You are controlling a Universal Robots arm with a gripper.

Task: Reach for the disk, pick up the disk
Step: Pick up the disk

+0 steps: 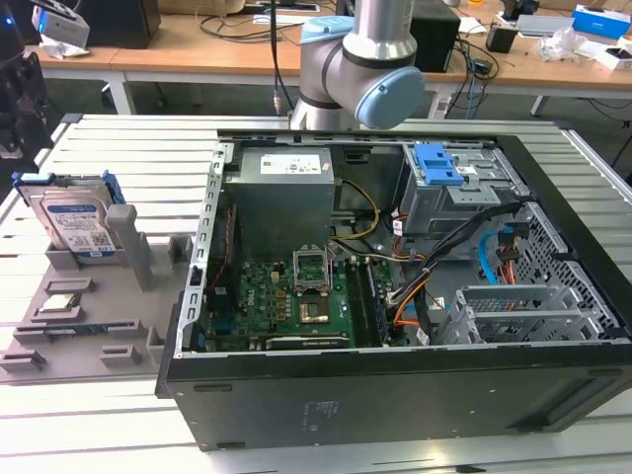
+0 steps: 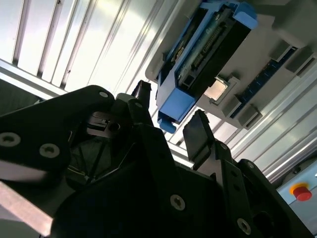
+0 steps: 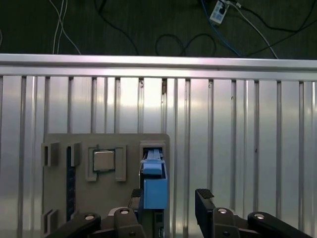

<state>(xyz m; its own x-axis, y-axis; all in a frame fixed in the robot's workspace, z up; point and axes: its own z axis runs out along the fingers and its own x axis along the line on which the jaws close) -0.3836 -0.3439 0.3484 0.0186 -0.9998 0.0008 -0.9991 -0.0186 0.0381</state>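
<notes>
In the exterior view the disk [image 1: 74,222] stands on edge in a grey holder [image 1: 128,257] on the ribbed metal counter [image 1: 128,148], at the exterior view's left, beside the open computer case [image 1: 395,296]. The arm [image 1: 360,59] rises behind the case, well apart from the disk.

In the second wrist view the hand [image 2: 171,116] is spread wide and holds nothing. The disk's blue bracket end lines up in the gap between the fingers [image 2: 198,134].

In the first wrist view the disk, seen edge-on, sits in its slot beside a square processor chip [image 3: 104,160], closer to one finger than the other.

I judge the reach unfinished. A grip calls for centring, then fingers astride the drive's flat faces.
</notes>
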